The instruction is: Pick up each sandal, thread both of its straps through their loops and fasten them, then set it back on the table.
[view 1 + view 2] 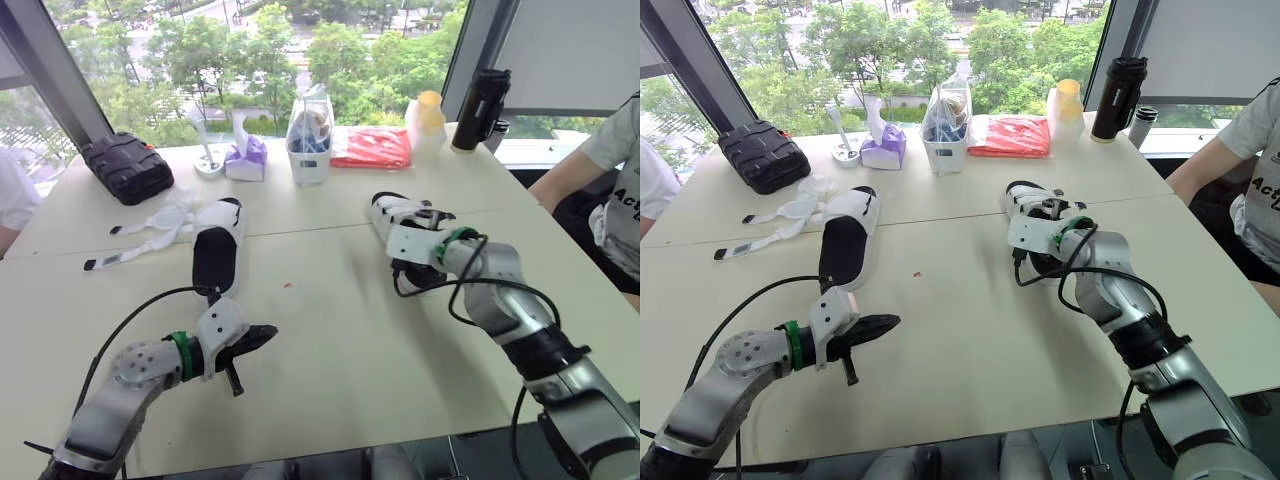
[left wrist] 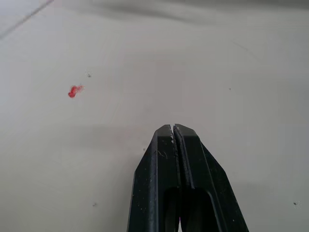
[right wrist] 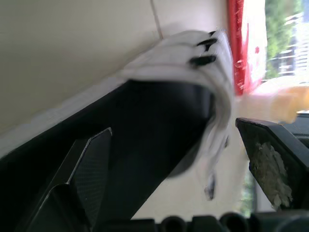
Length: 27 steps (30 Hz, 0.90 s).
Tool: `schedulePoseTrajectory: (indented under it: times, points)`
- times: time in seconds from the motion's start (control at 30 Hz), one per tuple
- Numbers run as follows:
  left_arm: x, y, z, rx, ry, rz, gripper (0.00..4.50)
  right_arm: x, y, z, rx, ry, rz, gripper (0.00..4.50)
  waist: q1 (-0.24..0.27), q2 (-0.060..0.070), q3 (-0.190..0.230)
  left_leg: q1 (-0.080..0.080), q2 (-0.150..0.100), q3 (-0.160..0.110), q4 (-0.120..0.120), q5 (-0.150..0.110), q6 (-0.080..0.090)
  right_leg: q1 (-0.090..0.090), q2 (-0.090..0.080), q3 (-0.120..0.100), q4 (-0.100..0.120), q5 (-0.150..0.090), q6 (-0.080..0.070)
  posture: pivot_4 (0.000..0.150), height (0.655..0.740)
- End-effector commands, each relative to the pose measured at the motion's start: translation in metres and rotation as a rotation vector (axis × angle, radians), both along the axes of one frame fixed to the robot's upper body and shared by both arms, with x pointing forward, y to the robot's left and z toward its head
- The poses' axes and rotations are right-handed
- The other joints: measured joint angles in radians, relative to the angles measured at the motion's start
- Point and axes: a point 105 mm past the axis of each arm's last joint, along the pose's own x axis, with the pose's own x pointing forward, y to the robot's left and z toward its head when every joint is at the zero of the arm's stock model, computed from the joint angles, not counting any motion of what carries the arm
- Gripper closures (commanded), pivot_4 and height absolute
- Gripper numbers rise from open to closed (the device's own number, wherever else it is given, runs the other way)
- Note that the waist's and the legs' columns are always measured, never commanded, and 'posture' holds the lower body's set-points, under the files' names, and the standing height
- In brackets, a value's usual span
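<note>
Our right pincer [image 3: 174, 129] is standing with its two black fingers [image 3: 79, 183] apart. The white-strapped sandal with the black footbed [image 1: 398, 214] is lying between them, on the pale beige table [image 1: 330, 340], right of centre. We are judging that closing low on the sole edge, clear of the straps, is giving the firmest lift. Our left pincer [image 1: 262, 338], pressed together and empty, is hovering at the near left, well apart from this sandal.
</note>
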Motion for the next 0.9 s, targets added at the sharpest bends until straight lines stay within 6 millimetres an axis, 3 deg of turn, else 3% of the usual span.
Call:
schedulePoseTrajectory:
  times: [0.03, 0.2, 0.37, 0.47, 0.57, 0.8, 0.83, 0.9]
  points:
    - [0.007, 0.008, 0.014, 0.020, -0.085, 0.033, 4.50, -0.022, 0.009, 0.031, 0.176, 0.030, 0.066, 0.04, -0.003, 0.000, 0.000, 0.000, 0.000, 0.000, 0.000, 0.000, 0.000, 0.000, 0.000, 0.000, 0.000, 0.000, 0.000, 0.150, 0.7400]
    - [0.020, 0.028, 0.031, 0.148, -0.253, 0.130, 4.50, -0.062, 0.049, 0.054, 0.723, 0.294, 0.254, 0.04, -0.004, 0.000, 0.000, 0.000, 0.001, 0.000, 0.002, -0.001, 0.001, 0.001, 0.000, -0.001, 0.000, 0.000, 0.000, 0.150, 0.7400]
    - [0.044, 0.062, 0.057, 0.418, -0.504, 0.289, 4.50, -0.087, 0.071, 0.050, 1.031, 0.528, 0.381, 0.04, 0.019, 0.000, 0.000, 0.000, 0.001, 0.000, 0.004, -0.001, 0.002, 0.001, 0.000, -0.001, 0.000, 0.000, 0.000, 0.150, 0.7400]
    - [0.058, 0.078, 0.074, 0.536, -0.636, 0.397, 4.50, -0.091, 0.076, 0.043, 1.143, 0.625, 0.388, 0.04, 0.027, -0.001, 0.000, 0.000, 0.000, -0.001, 0.004, -0.002, 0.003, 0.002, 0.000, -0.002, 0.000, 0.000, 0.000, 0.150, 0.7400]
    - [0.070, 0.091, 0.087, 0.602, -0.730, 0.517, 3.69, -0.085, 0.081, 0.027, 1.124, 0.636, 0.341, 0.00, 0.026, -0.001, 0.000, -0.001, -0.001, -0.001, 0.006, -0.003, 0.004, 0.002, -0.002, -0.002, 0.000, 0.000, 0.000, 0.150, 0.7400]
    - [0.091, 0.093, 0.073, 0.672, -0.745, 0.604, 0.30, -0.079, 0.092, 0.021, 1.114, 0.624, 0.323, 0.00, 0.021, -0.001, 0.000, -0.001, -0.001, 0.000, 0.006, -0.002, 0.004, 0.000, -0.002, -0.002, 0.002, 0.000, 0.000, 0.150, 0.7400]
    - [0.095, 0.090, 0.069, 0.671, -0.739, 0.605, 0.06, -0.079, 0.092, 0.020, 1.109, 0.621, 0.322, 0.00, 0.021, -0.001, 0.000, -0.001, -0.001, 0.000, 0.006, -0.002, 0.004, 0.000, -0.002, -0.002, 0.002, 0.001, 0.000, 0.150, 0.7400]
    - [0.106, 0.086, 0.063, 0.663, -0.723, 0.623, 0.06, -0.079, 0.094, 0.018, 1.103, 0.621, 0.322, 0.00, 0.023, -0.001, 0.000, -0.001, -0.001, 0.000, 0.007, -0.002, 0.004, 0.001, -0.002, -0.002, 0.002, 0.001, 0.000, 0.150, 0.7400]
